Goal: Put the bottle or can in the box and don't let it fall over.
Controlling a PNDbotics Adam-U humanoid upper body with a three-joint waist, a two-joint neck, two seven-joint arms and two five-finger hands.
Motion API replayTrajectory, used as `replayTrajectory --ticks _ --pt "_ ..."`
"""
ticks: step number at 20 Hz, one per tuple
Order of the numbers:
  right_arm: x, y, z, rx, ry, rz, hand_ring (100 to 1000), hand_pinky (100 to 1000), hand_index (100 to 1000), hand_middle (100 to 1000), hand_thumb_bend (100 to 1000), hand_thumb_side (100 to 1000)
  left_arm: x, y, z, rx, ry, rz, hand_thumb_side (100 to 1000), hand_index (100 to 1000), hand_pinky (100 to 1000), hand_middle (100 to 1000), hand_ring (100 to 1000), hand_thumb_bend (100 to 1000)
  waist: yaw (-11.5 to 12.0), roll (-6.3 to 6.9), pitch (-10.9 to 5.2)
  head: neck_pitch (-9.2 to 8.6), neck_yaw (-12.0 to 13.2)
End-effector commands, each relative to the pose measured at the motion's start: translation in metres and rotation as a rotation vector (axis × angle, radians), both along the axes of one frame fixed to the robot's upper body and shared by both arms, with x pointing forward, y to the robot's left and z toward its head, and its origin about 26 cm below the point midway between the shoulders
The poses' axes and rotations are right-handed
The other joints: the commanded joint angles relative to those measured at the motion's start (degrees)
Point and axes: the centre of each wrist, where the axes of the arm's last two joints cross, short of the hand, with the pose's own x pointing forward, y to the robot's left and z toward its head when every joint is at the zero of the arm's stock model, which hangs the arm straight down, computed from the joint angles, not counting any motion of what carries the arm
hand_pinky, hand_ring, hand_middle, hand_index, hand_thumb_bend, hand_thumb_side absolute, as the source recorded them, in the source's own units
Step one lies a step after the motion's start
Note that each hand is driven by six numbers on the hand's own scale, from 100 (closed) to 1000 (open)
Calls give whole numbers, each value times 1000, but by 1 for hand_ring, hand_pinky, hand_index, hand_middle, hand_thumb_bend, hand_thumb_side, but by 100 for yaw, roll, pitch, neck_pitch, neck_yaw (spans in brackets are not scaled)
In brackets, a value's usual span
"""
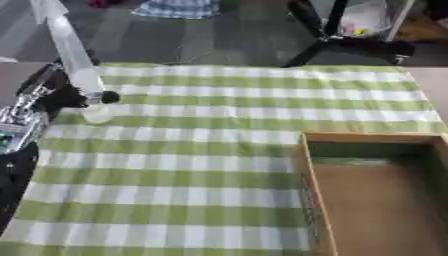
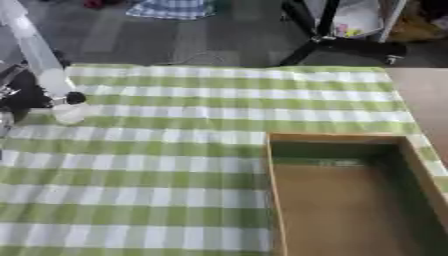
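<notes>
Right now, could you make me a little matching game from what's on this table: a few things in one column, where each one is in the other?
Things:
1. bottle
2. box
3. left robot hand
4. tablecloth

Places or states:
A. spread over the table, green and white checks
B. near right corner, nothing inside
C. upright at the far left
D. open round the bottle

Pairs: 1-C, 2-B, 3-D, 4-A

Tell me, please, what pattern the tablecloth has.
Green and white checks on the tablecloth, clearest in the left eye view.
</notes>
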Motion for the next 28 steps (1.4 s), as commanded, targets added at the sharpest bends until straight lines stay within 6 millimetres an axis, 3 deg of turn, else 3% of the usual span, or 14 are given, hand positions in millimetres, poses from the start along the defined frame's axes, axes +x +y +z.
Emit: replayTrajectory --ticks 1,7,14,20,28 --pt "0 -3 8 -24 -16 -5 1000 919 1000 1000 100 602 -4 6 18 -3 -46 30 100 876 961 740 951 908 -16 -4 -93 -91 27" --pt "0 -3 8 -25 -15 -3 1000 919 1000 1000 100 601 -3 6 16 -44 -47 53 100 746 951 580 895 653 -32 -4 -91 -112 40" --pt "0 -4 8 -22 -15 -2 1000 920 1000 1000 100 601 -2 4 16 -53 -55 34 100 571 952 418 819 462 -39 3 -90 -141 58" --pt "1 -5 7 -18 -13 -2 1000 920 1000 1000 100 598 -2 4 18 -39 -71 9 100 327 963 262 732 303 -49 6 -81 -151 74" --pt "1 -5 7 -15 -12 -3 1000 921 1000 1000 100 599 -4 4 21 25 -118 -4 100 262 999 199 674 202 -41 5 -91 -108 56"
